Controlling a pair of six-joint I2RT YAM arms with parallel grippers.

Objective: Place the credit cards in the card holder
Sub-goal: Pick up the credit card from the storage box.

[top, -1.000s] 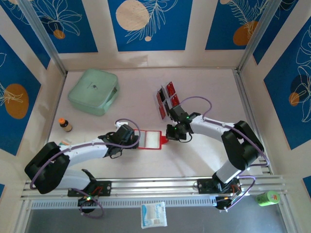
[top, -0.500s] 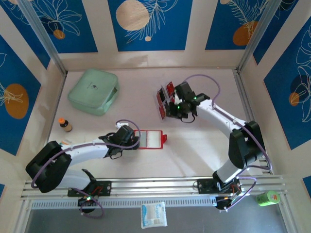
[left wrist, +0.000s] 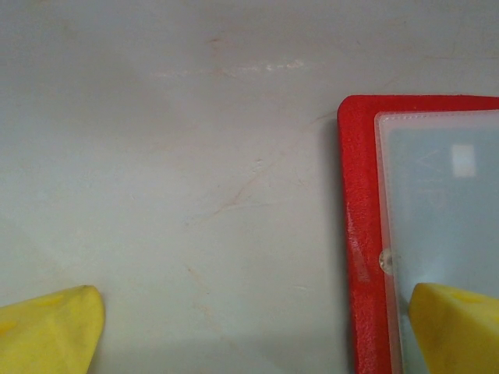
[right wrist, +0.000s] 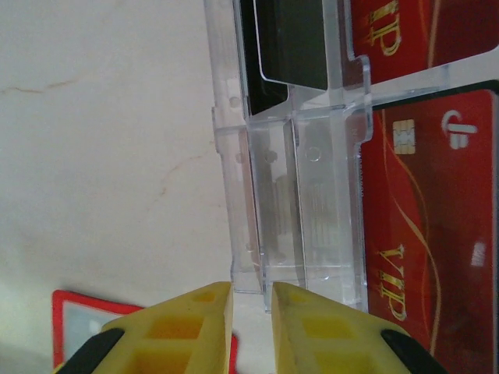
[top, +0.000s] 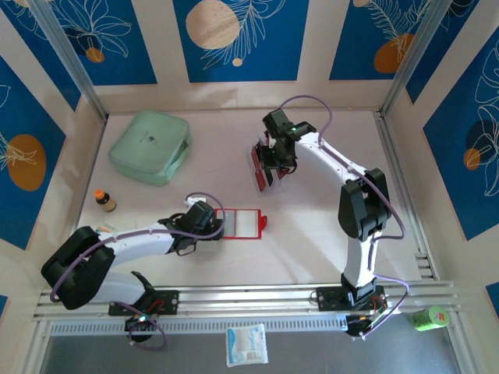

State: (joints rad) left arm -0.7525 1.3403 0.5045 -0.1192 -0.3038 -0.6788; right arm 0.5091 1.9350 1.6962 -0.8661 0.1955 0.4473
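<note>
Right hand (right wrist: 251, 290) moved to rack (right wrist: 312, 195), pinched together — left hand (left wrist: 253, 319) spread over pale table (left wrist: 156, 156).

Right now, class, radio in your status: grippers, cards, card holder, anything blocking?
Left gripper open, one finger over the open card holder. Right gripper nearly shut, empty, at the clear rack. Credit cards standing in rack. Path looks unblocked.

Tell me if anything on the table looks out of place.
A small red piece juts past the card holder at its right edge, breaking its neat rectangle. I cannot tell whether it is a half-seated card or a clasp tab.
</note>
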